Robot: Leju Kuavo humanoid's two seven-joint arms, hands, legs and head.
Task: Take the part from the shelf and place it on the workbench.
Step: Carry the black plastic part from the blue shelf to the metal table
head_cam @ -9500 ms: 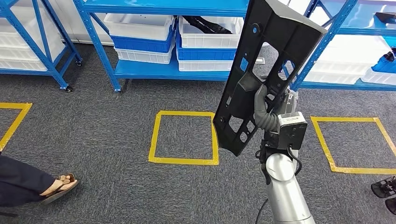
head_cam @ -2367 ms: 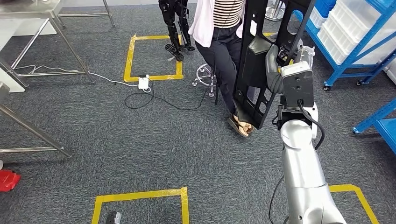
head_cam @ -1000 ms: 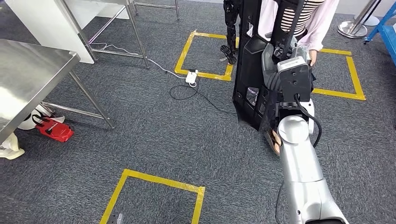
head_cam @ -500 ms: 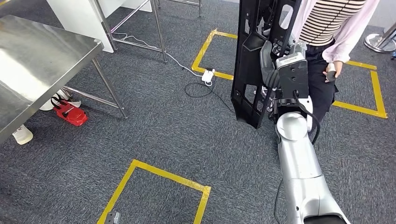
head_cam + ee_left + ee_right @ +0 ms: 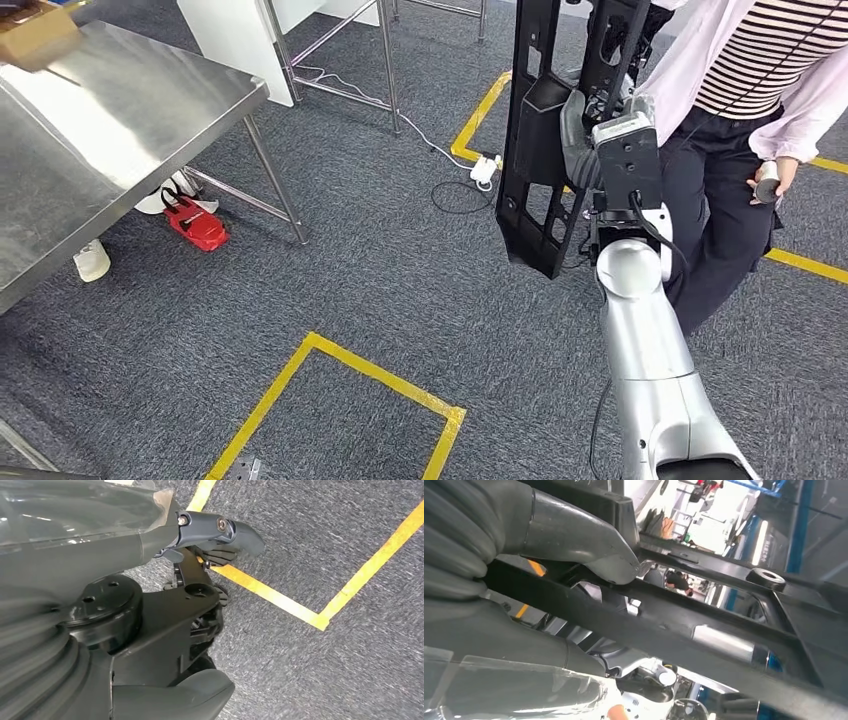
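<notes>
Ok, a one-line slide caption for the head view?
Right hand holds long black plastic part upright beside a person, steel workbench at left.

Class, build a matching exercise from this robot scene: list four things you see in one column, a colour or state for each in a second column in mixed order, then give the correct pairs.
Things:
1. black part
2. workbench
3. tape square
4. bag

States or colours:
A. red, on the carpet
B. gripped upright by the right hand
C. yellow, on the floor
D. shiny metal top

Pairs: 1-B, 2-D, 3-C, 4-A
</notes>
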